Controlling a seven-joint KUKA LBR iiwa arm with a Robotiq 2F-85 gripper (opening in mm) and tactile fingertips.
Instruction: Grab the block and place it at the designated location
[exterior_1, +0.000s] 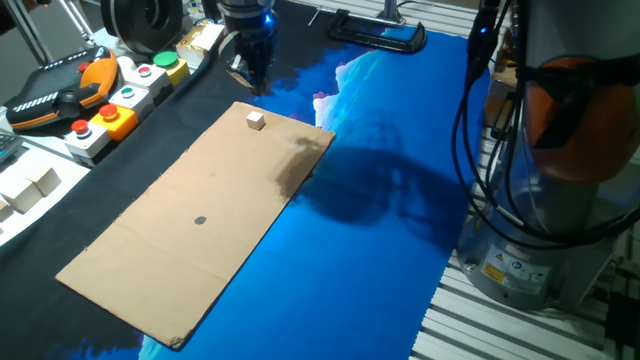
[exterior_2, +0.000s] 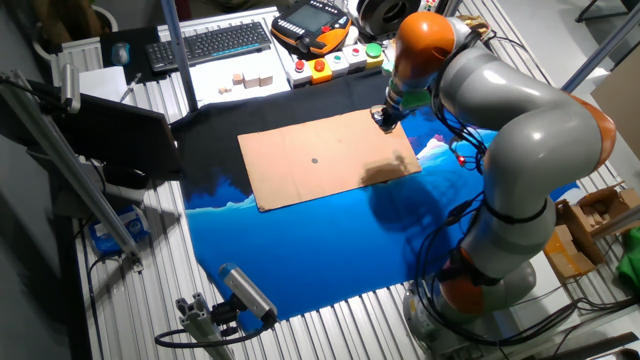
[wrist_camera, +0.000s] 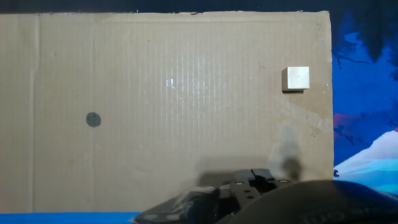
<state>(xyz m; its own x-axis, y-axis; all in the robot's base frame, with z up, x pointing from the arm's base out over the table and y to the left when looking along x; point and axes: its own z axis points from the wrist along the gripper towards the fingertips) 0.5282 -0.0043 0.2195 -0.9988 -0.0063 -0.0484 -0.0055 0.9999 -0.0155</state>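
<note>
In one fixed view the block (exterior_1: 256, 120) sits on the cardboard sheet (exterior_1: 180, 250) near its far corner, untouched, and the designated location (exterior_1: 200, 221) is a dark spot well apart from it toward the sheet's near half. The gripper (exterior_1: 256, 80) hangs beyond the sheet's far edge, above the black cloth (exterior_1: 290, 75), and carries nothing; whether its fingers are spread or closed I cannot tell from this angle. A row of coloured push-buttons (exterior_1: 120, 95) and an orange-and-black pendant (exterior_1: 60, 95) lie to the left; larger whitish cubes (exterior_1: 30, 187) stand at the left edge.

In the other fixed view the arm (exterior_2: 500, 140) reaches over the blue cloth (exterior_2: 330, 250), with the gripper (exterior_2: 385, 118) at the sheet's right-hand end. The spot (exterior_2: 314, 160) shows near the sheet's middle; the block is too small to pick out here.

In the hand view the block (wrist_camera: 296, 79) lies upper right, close to the sheet's right edge, and the spot (wrist_camera: 93, 119) far left. A dark part of the hand fills the bottom — its jaws show at the centre.

The step in hand is the approach, I judge. To do it well, centre the fingers over the block, line them up with its flat faces, descend straight and close gently — so small a cube could easily be nudged toward the nearby edge.

A yellow-edged label on the robot base (exterior_1: 505, 265) carries print too small to read; no brand is legible.
</note>
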